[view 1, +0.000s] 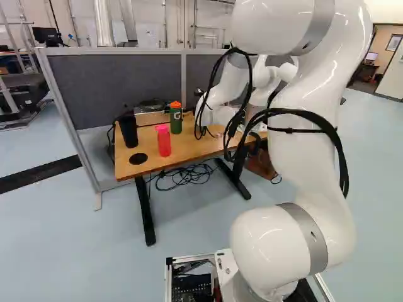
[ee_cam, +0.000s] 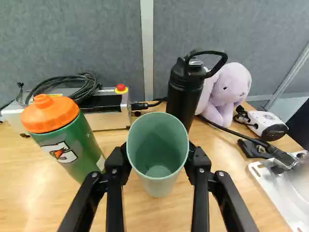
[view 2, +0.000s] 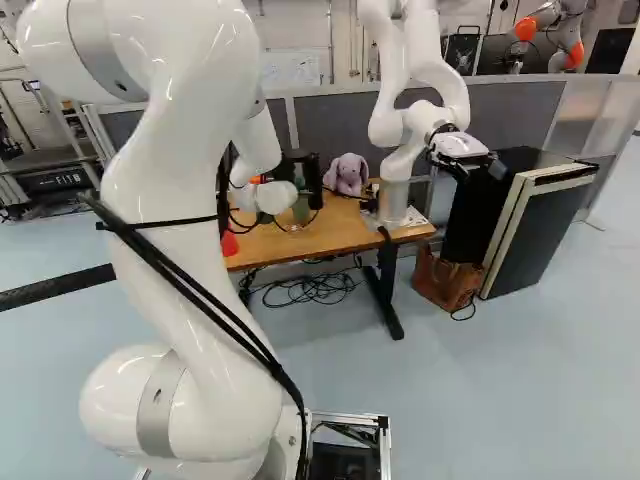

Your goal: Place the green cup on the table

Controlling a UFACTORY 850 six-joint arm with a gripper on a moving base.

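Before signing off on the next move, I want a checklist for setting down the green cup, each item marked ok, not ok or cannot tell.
1. Claw shut on the green cup, a finger on each side: ok.
2. Green cup apart from the orange-capped bottle, bare wood showing between them: ok.
3. Green cup apart from the black bottle: cannot tell; its rim overlaps that bottle in the wrist view.
4. Base of the green cup resting on the table: cannot tell.
5. Green cup let go: not ok.
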